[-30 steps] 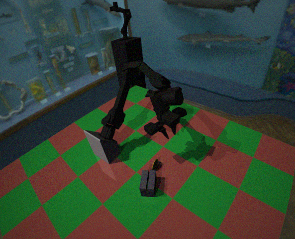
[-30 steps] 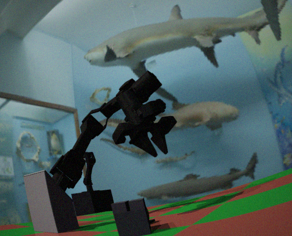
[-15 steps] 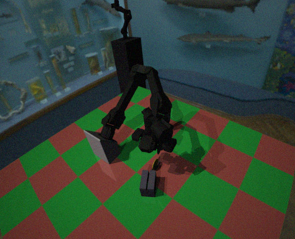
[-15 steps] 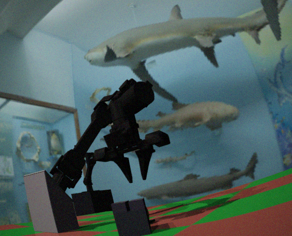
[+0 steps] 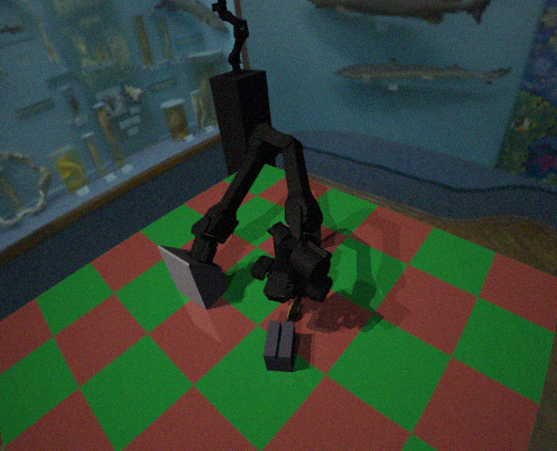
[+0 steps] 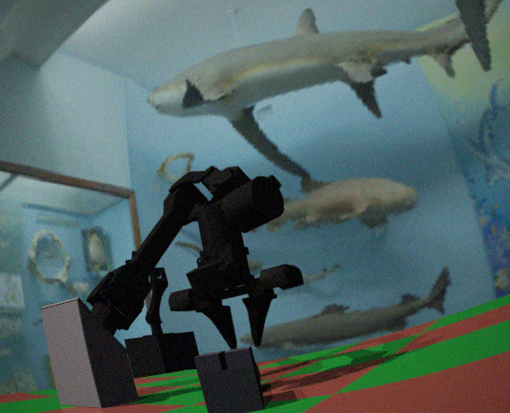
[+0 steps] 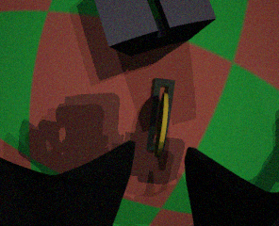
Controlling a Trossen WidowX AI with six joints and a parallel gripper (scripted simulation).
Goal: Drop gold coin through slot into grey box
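Observation:
The gold coin [image 5: 295,307] [image 7: 165,115] stands on edge in its dark-green holder [image 7: 161,83] on a red tile. The grey box [image 5: 278,345] [image 6: 230,378] [image 7: 121,0] sits just beyond it, with the narrow slot [image 6: 222,358] running along its lid. My gripper [image 5: 293,298] [image 6: 244,344] [image 7: 160,151] points straight down, partly open, with nothing between the fingers. It hangs a little above the coin, with its fingertips to either side of the holder's near end. In the exterior view the box hides the coin.
A pale grey wedge [image 5: 186,279] [image 6: 75,355] holds the arm's base, left of the box. A tall dark column [image 5: 239,116] stands at the back edge of the red-and-green checkered floor. A low dark block [image 6: 161,351] sits behind the box.

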